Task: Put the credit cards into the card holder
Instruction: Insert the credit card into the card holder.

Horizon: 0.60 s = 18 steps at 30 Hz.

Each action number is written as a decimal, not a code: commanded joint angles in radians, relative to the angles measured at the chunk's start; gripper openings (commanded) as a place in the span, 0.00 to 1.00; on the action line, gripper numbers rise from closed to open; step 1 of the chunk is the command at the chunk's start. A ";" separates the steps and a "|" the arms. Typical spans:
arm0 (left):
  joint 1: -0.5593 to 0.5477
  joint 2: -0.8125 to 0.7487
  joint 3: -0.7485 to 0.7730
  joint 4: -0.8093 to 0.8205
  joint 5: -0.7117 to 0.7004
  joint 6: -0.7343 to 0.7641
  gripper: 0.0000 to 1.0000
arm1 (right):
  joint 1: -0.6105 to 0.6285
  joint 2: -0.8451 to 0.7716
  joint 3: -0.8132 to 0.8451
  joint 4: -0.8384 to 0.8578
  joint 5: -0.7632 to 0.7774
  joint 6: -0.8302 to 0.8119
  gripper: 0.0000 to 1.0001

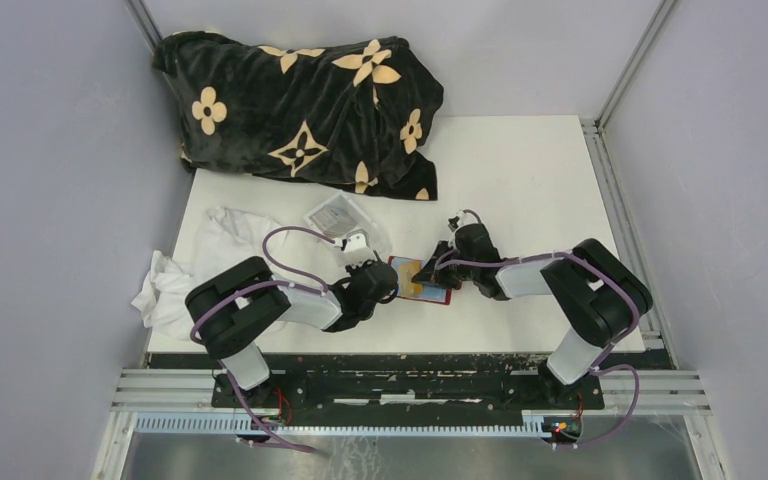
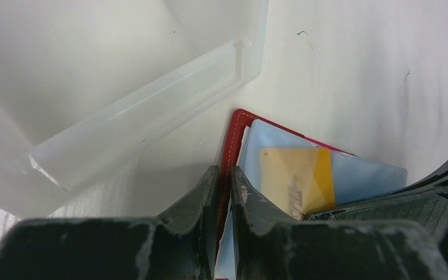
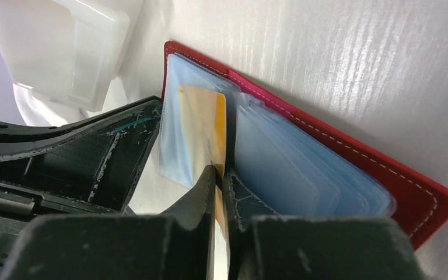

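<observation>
Close to the near edge of the surface (image 1: 530, 190), the red wallet (image 1: 422, 283) lies open between the two arms. The left gripper (image 2: 224, 175) is clamped on the wallet's left rim. The right gripper (image 3: 219, 175) pinches a yellow card (image 3: 201, 122) whose far end lies among the wallet's pale blue sleeves. Just beyond sits a clear box (image 1: 343, 217). A white cloth (image 1: 200, 262) lies by the left edge, and a black flowered blanket (image 1: 300, 100) fills the far left corner.

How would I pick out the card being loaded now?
At the near middle of the white table lies the open red card holder. Among its pale blue sleeves sits one yellow-orange card, pinched by the right tool; nothing else there is yellow.
</observation>
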 commanded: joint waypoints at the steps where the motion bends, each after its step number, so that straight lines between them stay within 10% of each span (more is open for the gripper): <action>1: -0.012 0.064 -0.033 -0.138 0.128 0.001 0.19 | 0.057 0.011 0.018 -0.189 0.097 -0.065 0.15; 10: -0.020 0.055 -0.079 -0.111 0.140 -0.023 0.16 | 0.067 -0.121 0.049 -0.370 0.213 -0.135 0.32; 18: -0.052 0.056 -0.086 -0.104 0.139 -0.036 0.13 | 0.066 -0.122 0.034 -0.358 0.221 -0.114 0.01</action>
